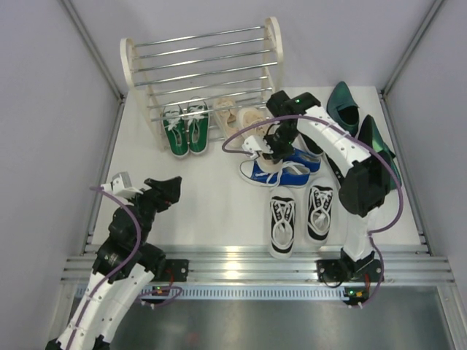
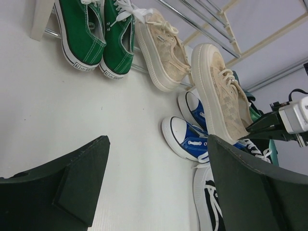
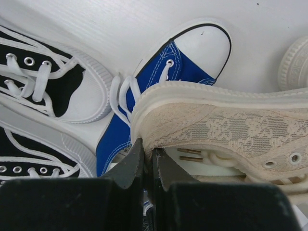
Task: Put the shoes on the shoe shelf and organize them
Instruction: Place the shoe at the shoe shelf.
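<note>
1. Firstly, the shoe shelf (image 1: 128,65) stood at the far middle of the white table (image 1: 211,208). Shoes sat only at its lowest level, under the chrome rods.
2. Contents there: the green sneakers (image 1: 175,135) sat as a touching pair at the left end, with one beige lace sneaker (image 2: 163,48) just beside them on the right. Whether they rested on a rod or on the tabletop could not be told.
3. Right gripper (image 3: 148,149): fingers were pinched together on the heel rim of the second beige sneaker (image 3: 231,125). It was held just in front of the shelf, above the blue sneakers (image 1: 288,175).
4. Orientation: the held sneaker's long axis ran near-to-far, toe toward the shelf, heel at the gripper. The green pair ran the same way, heels facing the arms.
5. The blue pair lay crosswise, long axes left-right, white toe caps to the left. The black-and-white sneakers (image 1: 282,226) stood side by side nearer the arms, long axes near-to-far.
6. The dark green dress shoes (image 1: 343,106) lay by the table's right edge, one partly hidden behind the right arm.
7. Left gripper (image 1: 164,191): fingers were wide apart and held nothing, over the near-left of the table, well apart from every shoe.
8. Room: bare tabletop stretched between the left gripper and the green pair. The right side was crowded, with the blue, black-and-white and dress shoes near one another around the right arm. Grey side walls bounded the table left and right, and a metal rail (image 1: 241,262) ran along its near edge.
</note>
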{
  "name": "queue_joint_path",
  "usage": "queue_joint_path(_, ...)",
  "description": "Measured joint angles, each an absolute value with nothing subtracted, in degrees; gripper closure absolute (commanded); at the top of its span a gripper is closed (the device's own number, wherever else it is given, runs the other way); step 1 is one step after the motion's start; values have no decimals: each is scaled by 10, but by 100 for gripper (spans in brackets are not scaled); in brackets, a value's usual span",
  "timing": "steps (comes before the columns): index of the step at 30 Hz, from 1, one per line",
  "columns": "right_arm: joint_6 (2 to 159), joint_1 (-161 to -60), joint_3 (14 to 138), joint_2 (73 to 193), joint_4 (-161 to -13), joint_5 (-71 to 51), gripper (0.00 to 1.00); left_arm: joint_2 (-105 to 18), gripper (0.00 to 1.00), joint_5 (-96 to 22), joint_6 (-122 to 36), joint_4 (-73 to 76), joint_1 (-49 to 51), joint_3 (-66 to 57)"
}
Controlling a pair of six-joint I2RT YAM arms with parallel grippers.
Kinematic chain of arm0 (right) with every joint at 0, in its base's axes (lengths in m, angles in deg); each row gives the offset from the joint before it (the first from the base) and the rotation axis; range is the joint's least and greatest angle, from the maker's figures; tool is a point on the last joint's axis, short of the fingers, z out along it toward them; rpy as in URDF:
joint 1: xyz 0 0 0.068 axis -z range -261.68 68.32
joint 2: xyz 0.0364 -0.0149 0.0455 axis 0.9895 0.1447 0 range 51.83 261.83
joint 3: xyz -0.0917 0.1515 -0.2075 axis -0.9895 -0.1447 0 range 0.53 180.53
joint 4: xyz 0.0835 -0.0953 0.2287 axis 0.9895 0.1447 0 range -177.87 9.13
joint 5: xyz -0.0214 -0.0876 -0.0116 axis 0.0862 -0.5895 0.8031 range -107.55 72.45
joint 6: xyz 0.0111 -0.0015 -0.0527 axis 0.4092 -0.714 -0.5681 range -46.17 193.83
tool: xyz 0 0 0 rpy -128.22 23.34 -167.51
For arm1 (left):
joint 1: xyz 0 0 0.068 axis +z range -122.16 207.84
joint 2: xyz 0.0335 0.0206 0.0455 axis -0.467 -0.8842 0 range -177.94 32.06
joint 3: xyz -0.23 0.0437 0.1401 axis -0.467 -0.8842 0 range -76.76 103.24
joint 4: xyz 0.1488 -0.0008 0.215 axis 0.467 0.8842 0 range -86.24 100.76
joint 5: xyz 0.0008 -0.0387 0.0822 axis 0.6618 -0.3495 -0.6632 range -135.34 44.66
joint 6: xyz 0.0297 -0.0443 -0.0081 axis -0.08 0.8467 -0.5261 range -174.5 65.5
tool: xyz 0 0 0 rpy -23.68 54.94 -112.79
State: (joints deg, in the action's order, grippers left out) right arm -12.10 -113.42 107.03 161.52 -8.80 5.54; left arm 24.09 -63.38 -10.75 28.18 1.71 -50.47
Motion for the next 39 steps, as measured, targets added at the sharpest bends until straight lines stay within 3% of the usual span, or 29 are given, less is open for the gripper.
queue_joint_path(39, -27, -1114, 1162, 1731, -179, -5, 97, 271, 12, -650, -107, 300, 17, -503)
